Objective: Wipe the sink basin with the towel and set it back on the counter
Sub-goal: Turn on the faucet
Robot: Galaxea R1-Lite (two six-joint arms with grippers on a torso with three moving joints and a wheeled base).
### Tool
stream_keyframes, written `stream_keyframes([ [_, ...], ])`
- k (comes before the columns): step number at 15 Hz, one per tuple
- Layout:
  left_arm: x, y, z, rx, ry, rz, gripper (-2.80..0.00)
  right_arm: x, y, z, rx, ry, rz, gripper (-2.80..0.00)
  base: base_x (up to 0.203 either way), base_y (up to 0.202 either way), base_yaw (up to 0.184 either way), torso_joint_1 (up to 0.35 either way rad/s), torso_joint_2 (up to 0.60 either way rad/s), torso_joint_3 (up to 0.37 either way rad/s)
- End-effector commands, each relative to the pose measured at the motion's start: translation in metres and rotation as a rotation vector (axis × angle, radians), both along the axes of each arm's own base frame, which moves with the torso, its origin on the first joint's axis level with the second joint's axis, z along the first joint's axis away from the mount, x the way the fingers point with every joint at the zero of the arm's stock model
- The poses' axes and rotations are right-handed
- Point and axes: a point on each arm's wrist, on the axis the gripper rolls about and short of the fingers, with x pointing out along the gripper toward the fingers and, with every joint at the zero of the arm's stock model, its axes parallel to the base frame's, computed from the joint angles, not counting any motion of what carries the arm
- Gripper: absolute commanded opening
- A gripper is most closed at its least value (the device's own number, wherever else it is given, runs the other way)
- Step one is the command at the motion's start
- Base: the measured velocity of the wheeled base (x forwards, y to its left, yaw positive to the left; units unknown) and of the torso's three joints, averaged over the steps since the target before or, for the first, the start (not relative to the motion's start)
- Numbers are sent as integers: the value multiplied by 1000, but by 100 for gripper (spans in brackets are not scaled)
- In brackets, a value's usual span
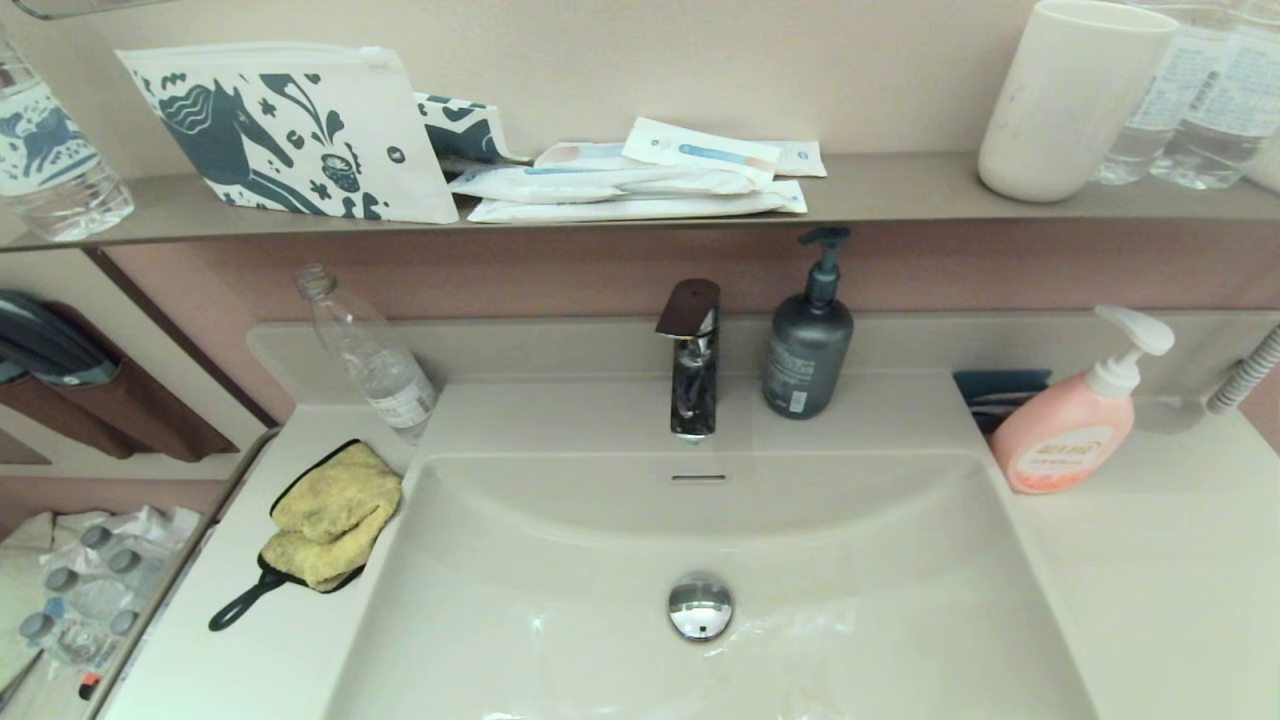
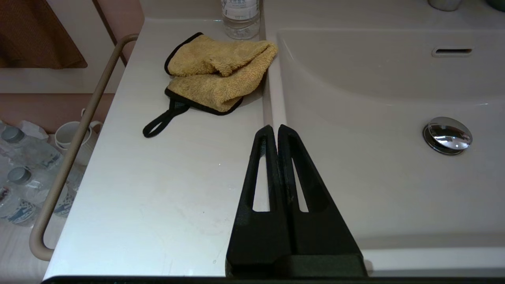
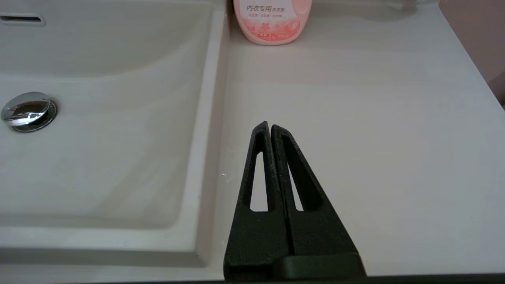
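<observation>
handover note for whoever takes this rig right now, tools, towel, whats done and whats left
Left tool: shut, empty, over the counter at the sink basin edge, short of the towel.
Right tool: shut, empty, over the counter right of the basin.
Towel: bunched on the counter left of the basin, beside a clear bottle.
Done: no step shows as done.
Left: grasp towel, wipe basin, return it.

Neither gripper shows in the head view. The clear bottle (image 2: pixel 240 17) beyond the left gripper (image 2: pixel 275 128) is cut off above its label, and the pink bottle (image 3: pixel 272 21) beyond the right gripper (image 3: pixel 268 125) loses its pump.
</observation>
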Motion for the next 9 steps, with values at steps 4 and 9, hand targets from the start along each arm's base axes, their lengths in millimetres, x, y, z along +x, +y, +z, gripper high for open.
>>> stream_keyframes([
  [4,0,0,0,0,0,0,-280,0,0,0,0,0,1,-280,0,0,0,0,0,0],
  [9,0,0,0,0,0,0,-280,0,0,0,-1,1,1,-280,0,0,0,0,0,0],
])
